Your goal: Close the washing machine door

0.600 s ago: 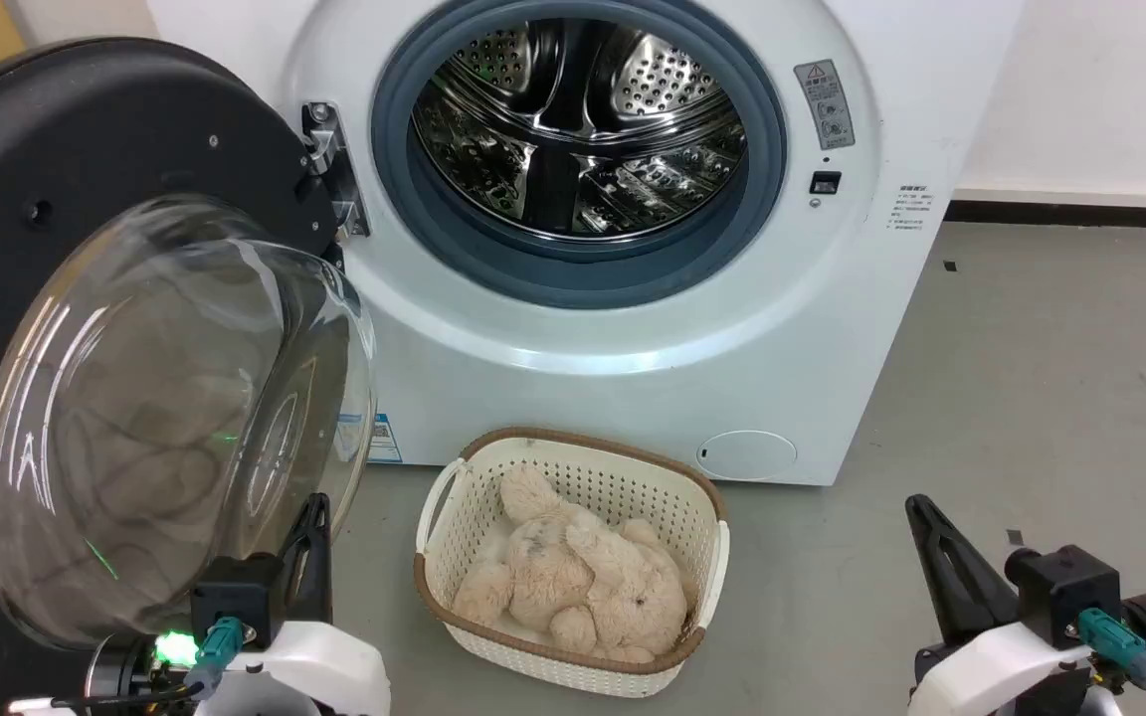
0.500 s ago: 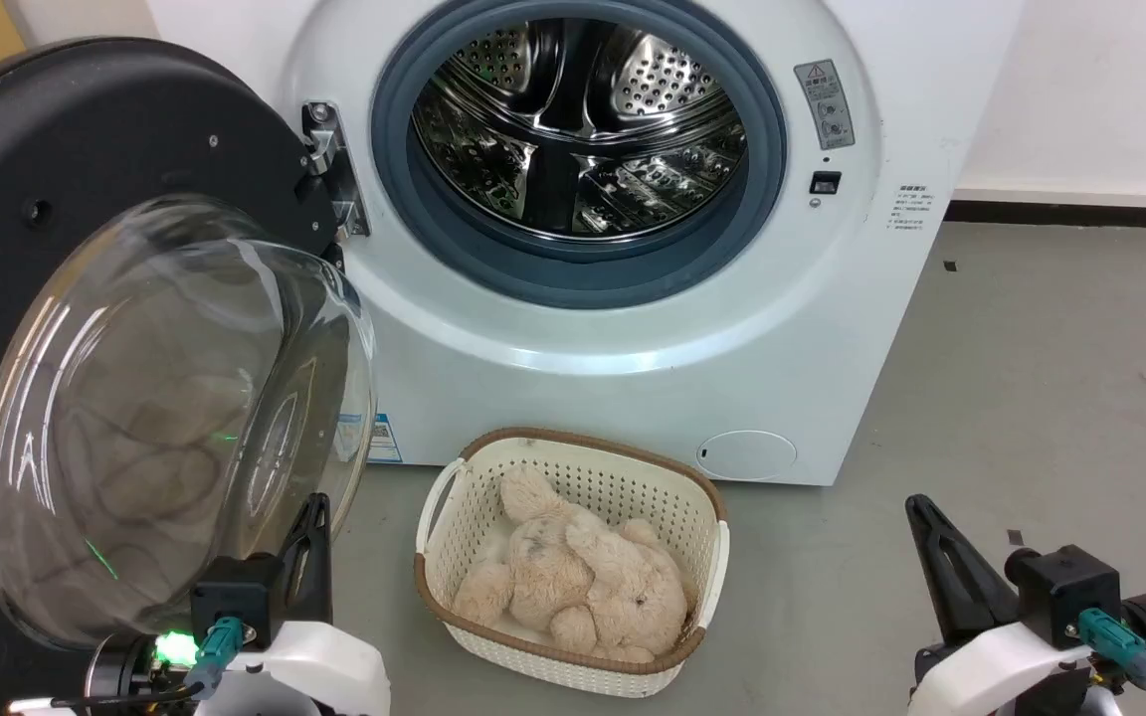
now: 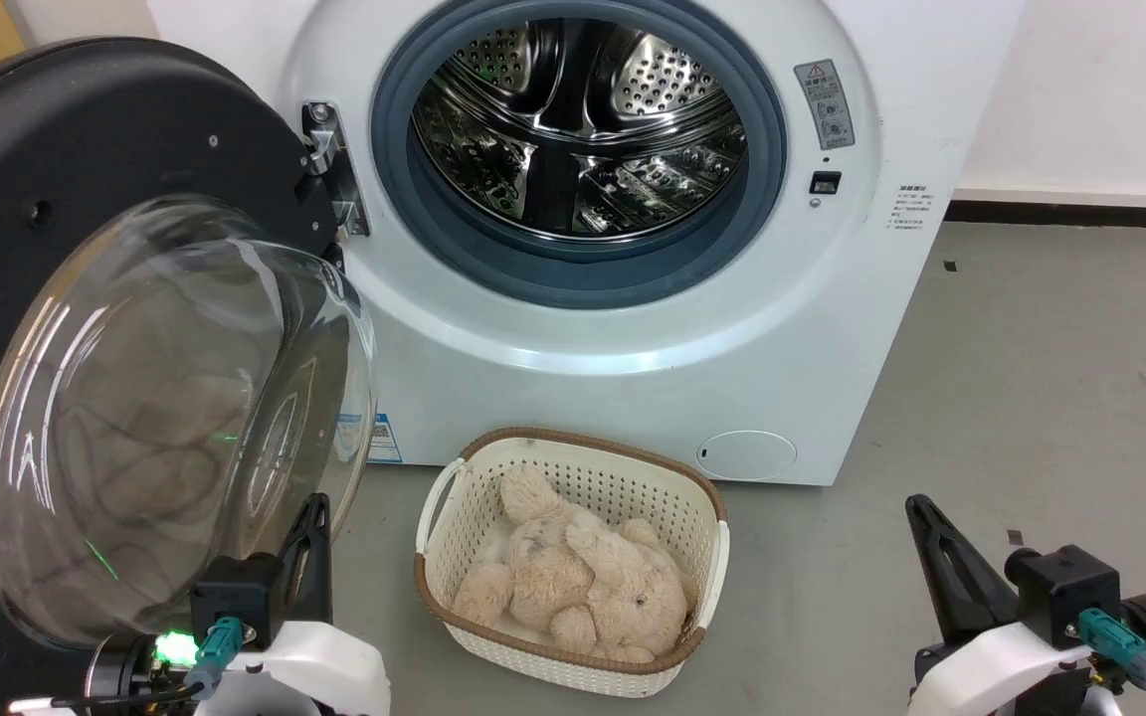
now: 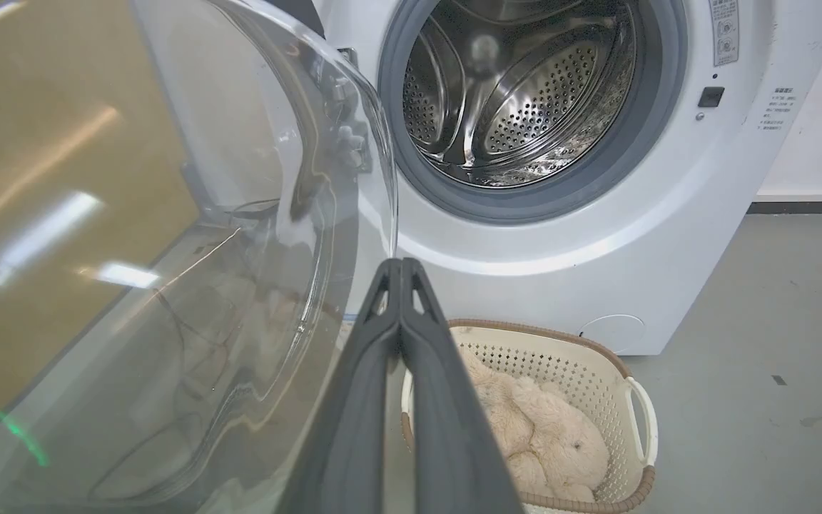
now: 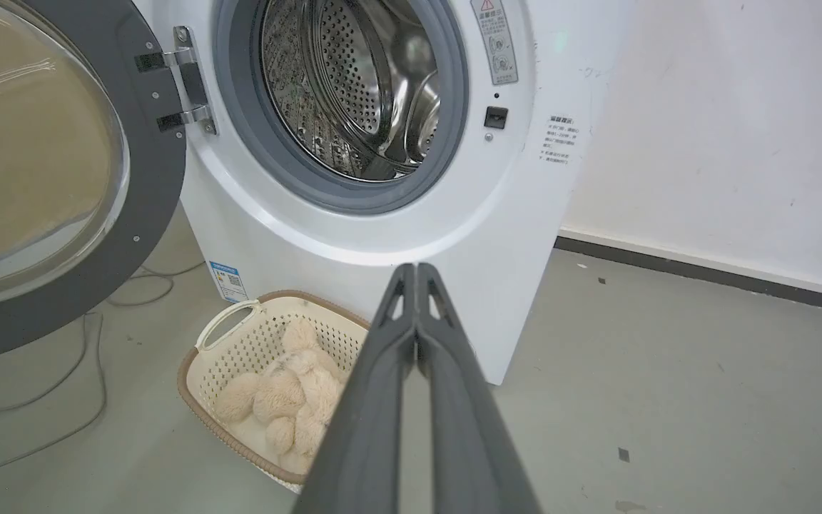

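while the washing machine door (image 3: 86, 129) stands swung wide open on its metal hinge (image 3: 332, 169) at the left of the washing machine (image 3: 633, 338), both arms hang low at the bottom corners of the head view. the left gripper (image 3: 314, 509) sits at the lower left, white wrist below it, dark fingers (image 4: 368, 400) pointing up and forward. its tips lie just beside the lower edge of the door's bulging glass window (image 3: 165, 418); whether they touch the glass i cannot tell. in the left wrist view those fingers are pressed flat together with nothing between them. the right gripper (image 3: 921, 509) sits at the lower right, well apart from the machine, over grey floor (image 3: 1031, 378). its fingers (image 5: 375, 400) are likewise clenched tip to tip on nothing and aimed toward the machine's front. the round opening shows the grey-blue gasket (image 3: 573, 276) and the steel drum (image 3: 573, 129). on the floor before the machine, between the two grippers, a cream basket (image 3: 583, 443) holds a plush toy (image 3: 583, 582).
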Robot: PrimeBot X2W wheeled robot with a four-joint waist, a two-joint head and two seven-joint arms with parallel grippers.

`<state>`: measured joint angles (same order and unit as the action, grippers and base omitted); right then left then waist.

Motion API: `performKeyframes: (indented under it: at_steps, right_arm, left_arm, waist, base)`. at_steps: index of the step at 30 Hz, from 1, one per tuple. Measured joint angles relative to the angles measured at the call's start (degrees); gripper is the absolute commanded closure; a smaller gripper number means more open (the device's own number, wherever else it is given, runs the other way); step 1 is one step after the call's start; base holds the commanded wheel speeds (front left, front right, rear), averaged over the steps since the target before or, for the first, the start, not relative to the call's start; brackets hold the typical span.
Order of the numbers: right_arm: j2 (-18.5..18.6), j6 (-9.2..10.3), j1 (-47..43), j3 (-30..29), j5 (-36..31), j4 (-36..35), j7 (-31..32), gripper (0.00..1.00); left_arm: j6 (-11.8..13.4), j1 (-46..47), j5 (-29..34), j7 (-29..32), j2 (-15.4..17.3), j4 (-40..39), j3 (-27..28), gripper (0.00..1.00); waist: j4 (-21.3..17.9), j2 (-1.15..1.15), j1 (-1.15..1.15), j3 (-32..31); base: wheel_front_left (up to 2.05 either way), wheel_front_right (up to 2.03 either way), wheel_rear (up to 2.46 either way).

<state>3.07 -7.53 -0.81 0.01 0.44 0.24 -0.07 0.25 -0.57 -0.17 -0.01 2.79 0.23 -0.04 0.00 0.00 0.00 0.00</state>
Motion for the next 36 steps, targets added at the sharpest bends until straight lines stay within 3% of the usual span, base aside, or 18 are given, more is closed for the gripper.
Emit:
performKeyframes:
  at_steps: [17, 18, 36]
  right_arm:
    - [0.00, 0.00, 0.00, -0.02, 0.00, 0.00, -0.01, 1.00]
    - [0.00, 0.00, 0.00, 0.01, 0.00, 0.00, 0.00, 0.00]
    - [0.00, -0.01, -0.03, -1.41, 1.68, 0.76, -1.33, 0.00]
  left_arm:
    - [0.00, 0.00, 0.00, 0.00, 0.00, 0.00, -0.02, 1.00]
    - [0.00, 0.00, 0.00, 0.00, 0.00, 0.00, 0.00, 0.00]
    - [1.92, -0.01, -0.02, -1.16, -0.01, 0.25, -0.75, 0.00]
  waist:
    - [0.00, 0.00, 0.00, 0.00]
    - [0.00, 0.00, 0.00, 0.00]
    - [0.08, 0.00, 0.00, 0.14]
  base:
    - [0.00, 0.00, 0.00]
    - [0.00, 0.00, 0.00]
    - [0.00, 0.00, 0.00]
